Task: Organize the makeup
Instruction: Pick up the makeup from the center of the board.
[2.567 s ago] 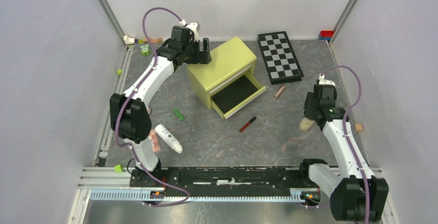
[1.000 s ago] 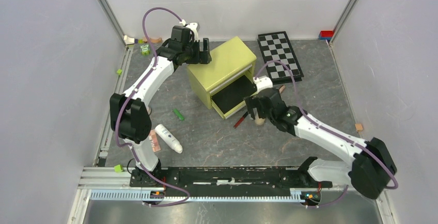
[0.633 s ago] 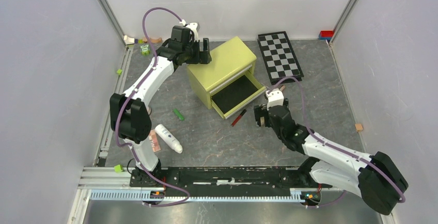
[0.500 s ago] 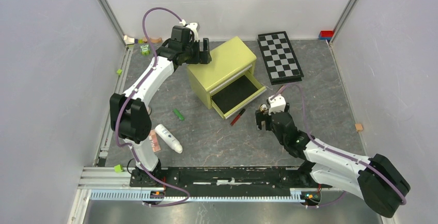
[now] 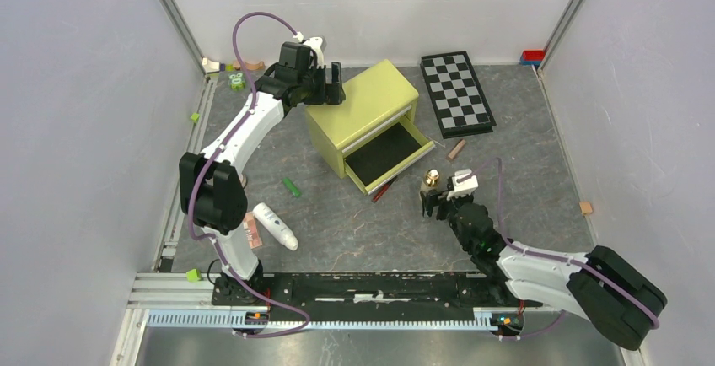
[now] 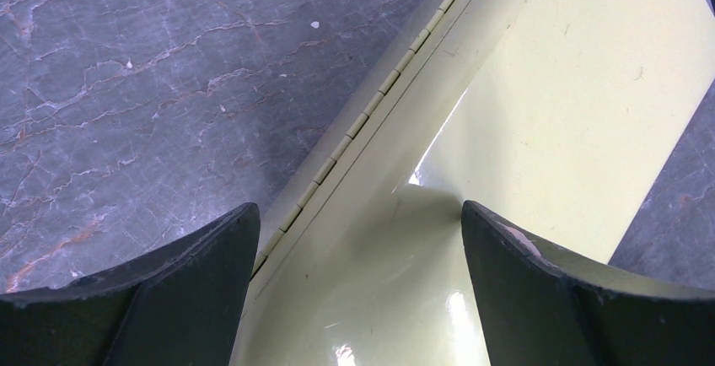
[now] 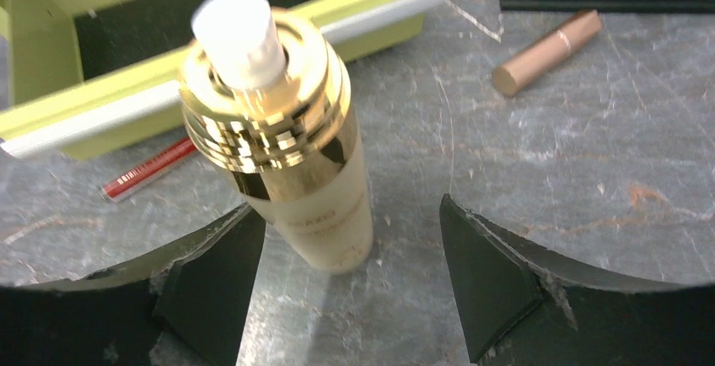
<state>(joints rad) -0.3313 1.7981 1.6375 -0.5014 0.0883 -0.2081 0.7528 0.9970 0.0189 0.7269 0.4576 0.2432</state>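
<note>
The beige gold-capped bottle [image 5: 432, 179] stands upright on the table in front of the open drawer [image 5: 384, 157] of the yellow-green box [image 5: 362, 100]. My right gripper [image 5: 434, 203] is open just in front and to the right of the bottle. In the right wrist view the bottle [image 7: 287, 155] stands free between the spread fingers of the right gripper [image 7: 350, 282], close to the left one. The red stick [image 5: 384, 189] lies against the drawer front. My left gripper [image 5: 325, 88] is open at the box's back left corner; in its wrist view the left gripper [image 6: 358, 298] straddles the box top [image 6: 548, 88].
A tan lipstick tube [image 5: 456, 148] lies right of the drawer. The white tube [image 5: 276, 225], the pink-brown palette [image 5: 251, 231] and a small green item [image 5: 291, 187] lie at the left near the left arm. The checkerboard [image 5: 458, 92] lies at the back right.
My right arm brought the bottle from the right side to the drawer front, set it upright, let go and drew back. The red stick was pushed toward the drawer. The left arm has not moved.
</note>
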